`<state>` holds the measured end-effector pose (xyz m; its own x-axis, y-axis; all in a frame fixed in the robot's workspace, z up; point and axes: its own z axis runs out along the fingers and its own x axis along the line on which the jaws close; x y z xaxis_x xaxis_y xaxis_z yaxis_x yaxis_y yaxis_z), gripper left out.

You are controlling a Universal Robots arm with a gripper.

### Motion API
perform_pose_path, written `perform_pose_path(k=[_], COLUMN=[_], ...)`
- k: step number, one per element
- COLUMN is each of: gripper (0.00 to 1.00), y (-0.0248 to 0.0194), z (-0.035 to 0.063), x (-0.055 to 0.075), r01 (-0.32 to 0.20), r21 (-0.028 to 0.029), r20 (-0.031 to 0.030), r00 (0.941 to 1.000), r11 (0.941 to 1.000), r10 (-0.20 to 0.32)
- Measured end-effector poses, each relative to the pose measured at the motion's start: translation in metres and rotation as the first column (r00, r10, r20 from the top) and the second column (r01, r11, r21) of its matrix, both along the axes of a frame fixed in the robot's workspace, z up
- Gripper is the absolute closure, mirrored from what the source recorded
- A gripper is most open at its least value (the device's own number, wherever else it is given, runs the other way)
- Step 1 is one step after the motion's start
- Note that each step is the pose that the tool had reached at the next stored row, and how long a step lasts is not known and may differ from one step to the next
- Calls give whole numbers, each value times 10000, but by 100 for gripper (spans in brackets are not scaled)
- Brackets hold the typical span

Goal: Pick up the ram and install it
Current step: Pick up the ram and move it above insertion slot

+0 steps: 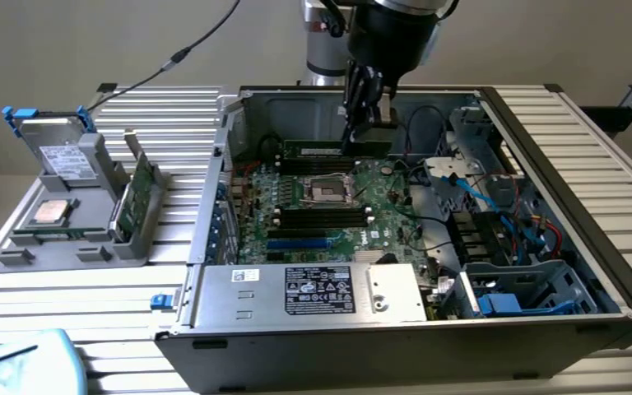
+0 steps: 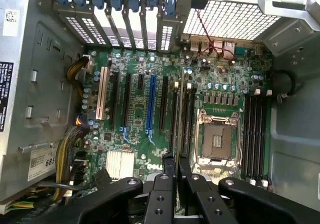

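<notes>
1. Jaws of the gripper (image 1: 364, 132) are closing narrowly on the ram (image 1: 313, 150), gripping it by its upper edge.
2. The ram is hanging level inside the open computer case (image 1: 612, 247), high over the motherboard (image 1: 398, 206). It is in the air above the black slots (image 1: 313, 165) on the near side of the processor socket (image 1: 328, 190) as the exterior view looks.
3. From the wrist view, the gripper (image 2: 176, 170) is showing the ram (image 2: 176, 129) edge-on between its fingers (image 2: 164, 184). It is not touching a slot.

Slatted table (image 1: 85, 284) bears open computer case (image 1: 404, 354), grey fixture (image 1: 30, 257)
</notes>
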<state>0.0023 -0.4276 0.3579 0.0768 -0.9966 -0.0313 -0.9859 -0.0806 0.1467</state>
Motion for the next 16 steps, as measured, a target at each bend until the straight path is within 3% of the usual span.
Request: perform_pose_path(k=[2, 4, 16], gripper=[86, 86, 86], y=[11, 18, 113], z=[-7, -23, -190], x=[-20, -55, -86], r01=[-1, 1, 6], r21=[-75, -135, -346], r20=[120, 154, 157], r00=[9999, 9999, 9999], r11=[10000, 9999, 9994], r10=[2, 1, 0])
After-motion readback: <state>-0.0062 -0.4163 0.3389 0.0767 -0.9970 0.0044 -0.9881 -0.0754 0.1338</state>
